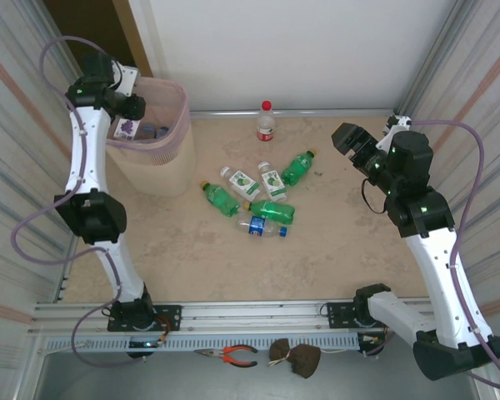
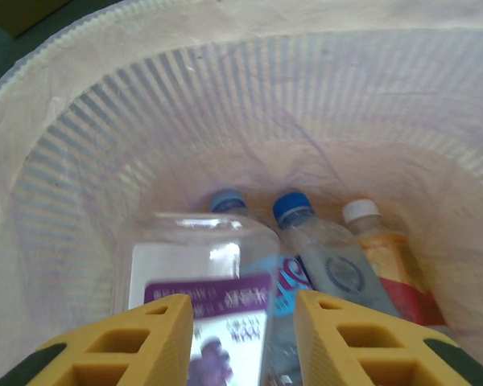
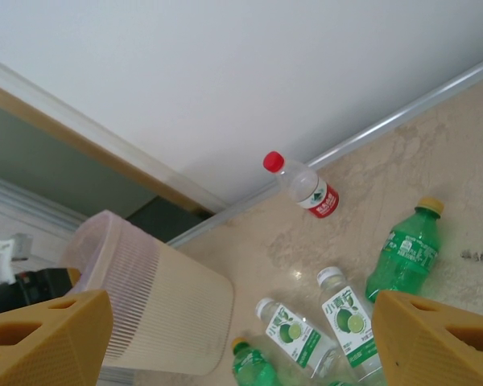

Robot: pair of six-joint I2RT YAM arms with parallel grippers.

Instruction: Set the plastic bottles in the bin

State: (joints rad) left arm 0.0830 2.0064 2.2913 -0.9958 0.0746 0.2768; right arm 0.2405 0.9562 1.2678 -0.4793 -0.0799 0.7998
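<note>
Room: A pale, stony table [image 1: 333, 250] sits between ribbed side walls, with a plain white wall [image 1: 317, 50] at the back.
Near edge: Red-handled pliers [image 1: 233, 356] lie in front of the rail by the arm bases, out of the way.
Right gripper [image 3: 237, 305]: Its yellow fingers are spread wide and hold nothing. It hangs high on the right, facing the loose bottles, likely ready to go for one.
Loose bottles [image 1: 254, 196]: Six lie on their sides in a bunch mid-table, some green, some clear. They are outside the bin and not yet put away.
Bin [image 1: 162, 158]: It stands at the far left with its mouth up, so bottles can drop in.
Left gripper [image 2: 243, 310]: It hangs over the bin's mouth. Its fingers are a little apart and pinch nothing I can see.
Purple-label bottle [image 2: 201, 257]: It is inside the bin, just past those fingers. It is wider than the gap, so I think it is not held.
Bin bottom: Two blue-cap bottles [image 2: 322, 249] and a white-cap bottle [image 2: 386, 257] lie there side by side.
Far back: A red-cap bottle [image 1: 266, 122] stands upright, alone by the wall.
</note>
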